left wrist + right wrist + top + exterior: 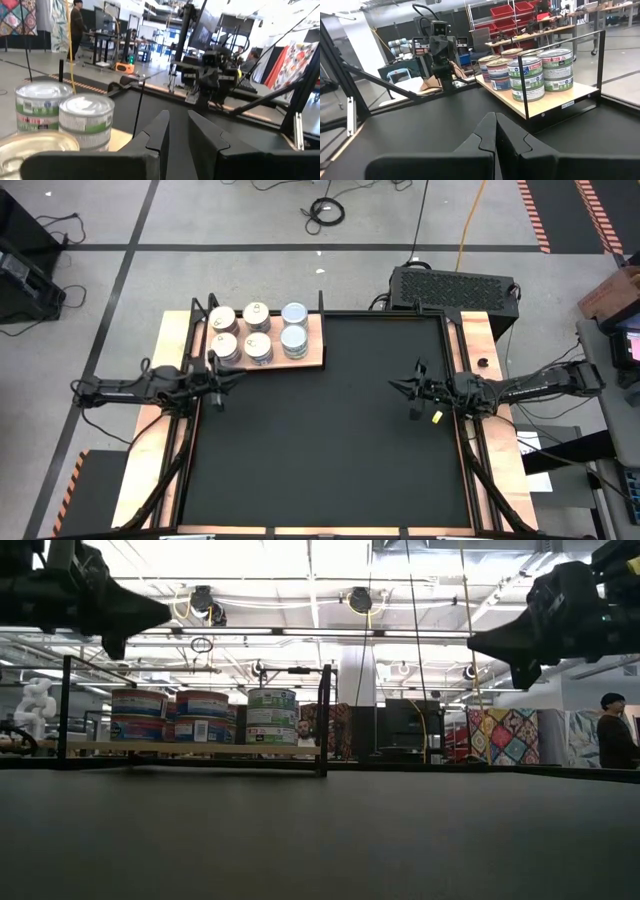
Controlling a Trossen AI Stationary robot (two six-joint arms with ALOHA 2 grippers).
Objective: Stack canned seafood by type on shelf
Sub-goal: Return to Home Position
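The tins (257,332) stand on the wooden shelf (314,356), which lies at the upper left corner of the black counter (330,440) in the high view. They form two rows of three stacks. The right wrist view shows the stacks two high, with green-labelled tins (544,71) at one end and blue-and-red-labelled tins (497,75) beside them. The left end effector (177,117) hangs just in front of the shelf, touching nothing, its fingers released with a narrow gap. The right end effector (495,116) hovers over the counter's right side, well apart from the shelf, its fingers clenched together and empty
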